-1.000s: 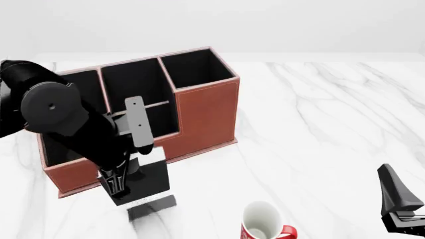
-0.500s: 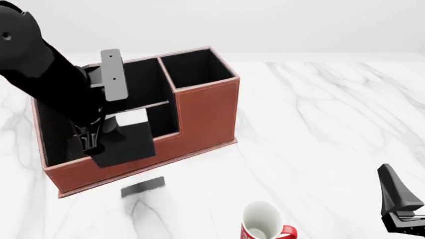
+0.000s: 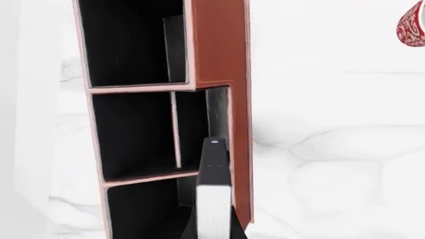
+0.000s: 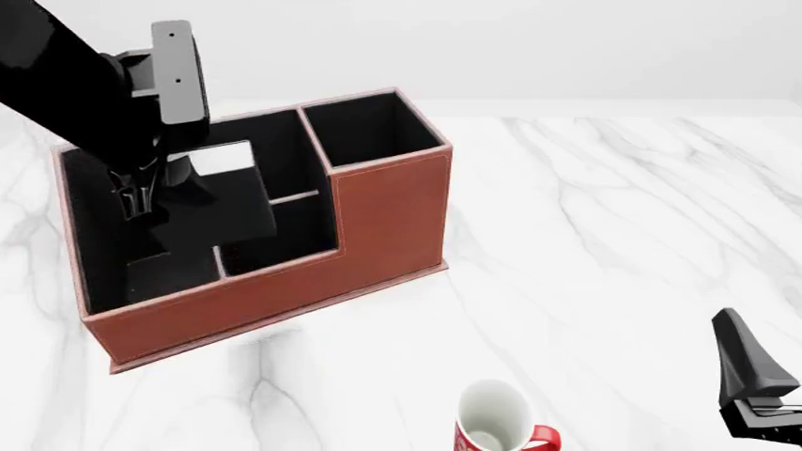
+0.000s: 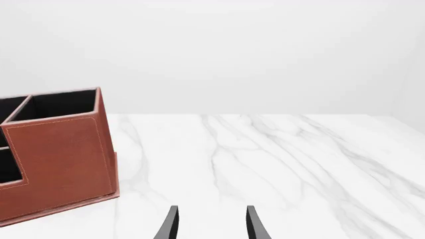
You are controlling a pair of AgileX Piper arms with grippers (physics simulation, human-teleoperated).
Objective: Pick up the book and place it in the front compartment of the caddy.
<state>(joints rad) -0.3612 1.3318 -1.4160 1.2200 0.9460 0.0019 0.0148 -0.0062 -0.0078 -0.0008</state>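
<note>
With the left gripper [image 4: 135,193] clamped on the thin black book [image 4: 225,197] above the reddish-brown leather-look caddy [image 4: 376,211], we should centre it over the low-walled front compartment [image 4: 269,225] before lowering, while the right gripper [image 5: 209,224] idles, jaws apart.

At the left edge of the frame I see the reddish-brown leather-look caddy [image 5: 56,159] with black lining, its stepped wall dropping lower toward the frame edge. It stands on the white marble-veined tabletop [image 5: 279,164]. My right gripper [image 5: 210,223] shows at bottom centre, jaws parted, holding nothing.
</note>
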